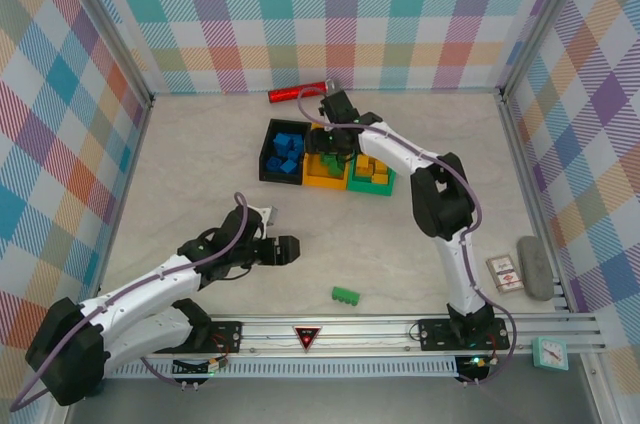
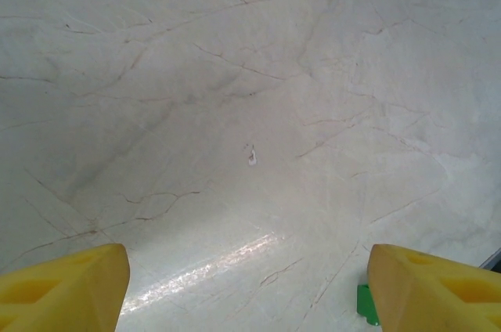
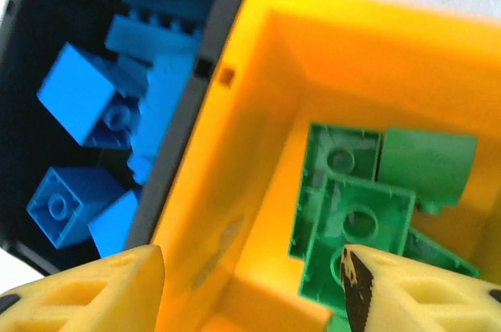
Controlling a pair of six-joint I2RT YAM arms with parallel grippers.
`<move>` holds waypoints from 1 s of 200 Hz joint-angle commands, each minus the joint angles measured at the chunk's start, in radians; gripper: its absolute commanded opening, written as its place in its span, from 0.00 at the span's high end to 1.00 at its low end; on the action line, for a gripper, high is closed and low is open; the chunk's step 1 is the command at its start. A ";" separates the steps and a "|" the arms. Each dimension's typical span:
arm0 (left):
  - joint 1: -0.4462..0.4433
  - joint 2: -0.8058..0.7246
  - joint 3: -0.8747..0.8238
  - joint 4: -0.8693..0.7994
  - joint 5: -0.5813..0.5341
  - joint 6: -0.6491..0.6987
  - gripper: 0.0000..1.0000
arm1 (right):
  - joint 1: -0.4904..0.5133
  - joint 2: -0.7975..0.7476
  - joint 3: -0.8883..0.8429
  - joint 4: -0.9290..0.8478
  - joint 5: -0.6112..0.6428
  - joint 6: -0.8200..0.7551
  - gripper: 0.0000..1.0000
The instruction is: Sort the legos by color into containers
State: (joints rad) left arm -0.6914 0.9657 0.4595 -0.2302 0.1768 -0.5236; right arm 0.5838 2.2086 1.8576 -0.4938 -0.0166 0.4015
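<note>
Pale marbled tabletop (image 1: 200,174) below: my right gripper (image 3: 250,269) hangs spread above green studded plastic bricks (image 3: 356,214) in the orange-yellow plastic bin (image 3: 266,81); my left gripper (image 2: 250,285), spread too, lone green brick (image 2: 365,304) near-right of it.

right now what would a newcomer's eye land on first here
The row of three bins at the far middle of the table: the black bin holds blue bricks, and the right gripper hangs open over the orange-yellow bin, which holds green bricks. One green brick lies alone near the front edge, right of the open left gripper.
</note>
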 commanded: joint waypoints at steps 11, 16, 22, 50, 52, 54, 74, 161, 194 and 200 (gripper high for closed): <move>-0.039 0.031 0.022 0.062 0.023 0.032 0.20 | 0.011 -0.146 -0.137 0.047 -0.046 -0.056 0.36; -0.050 0.032 0.020 0.071 0.015 0.032 0.20 | 0.014 -0.164 -0.161 0.049 -0.051 -0.066 0.36; -0.064 0.032 0.017 0.082 0.008 0.034 0.20 | 0.016 -0.186 -0.187 0.051 -0.052 -0.079 0.36; -0.114 0.033 0.010 0.118 0.007 0.055 0.20 | 0.017 -0.313 -0.343 0.075 -0.022 -0.112 0.35; -0.117 0.034 0.010 0.119 0.006 0.057 0.20 | 0.017 -0.321 -0.352 0.077 -0.021 -0.114 0.35; -0.120 0.035 0.010 0.121 0.006 0.060 0.20 | 0.017 -0.331 -0.364 0.079 -0.019 -0.116 0.35; -0.147 0.049 0.007 0.145 0.014 0.082 0.20 | 0.017 -0.420 -0.469 0.091 -0.005 -0.120 0.35; -0.337 0.285 0.171 0.064 0.118 0.220 0.17 | -0.072 -0.735 -0.886 0.196 0.025 -0.065 0.34; -0.418 0.449 0.303 -0.035 0.133 0.279 0.17 | -0.111 -0.776 -0.957 0.221 0.006 -0.040 0.34; -0.436 0.472 0.326 -0.071 0.132 0.287 0.17 | -0.113 -0.783 -0.968 0.225 0.006 -0.037 0.34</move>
State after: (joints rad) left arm -1.0737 1.3605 0.6971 -0.1829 0.2775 -0.3138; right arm 0.4808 1.4689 0.9253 -0.3241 0.0032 0.3355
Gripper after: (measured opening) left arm 0.832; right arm 0.658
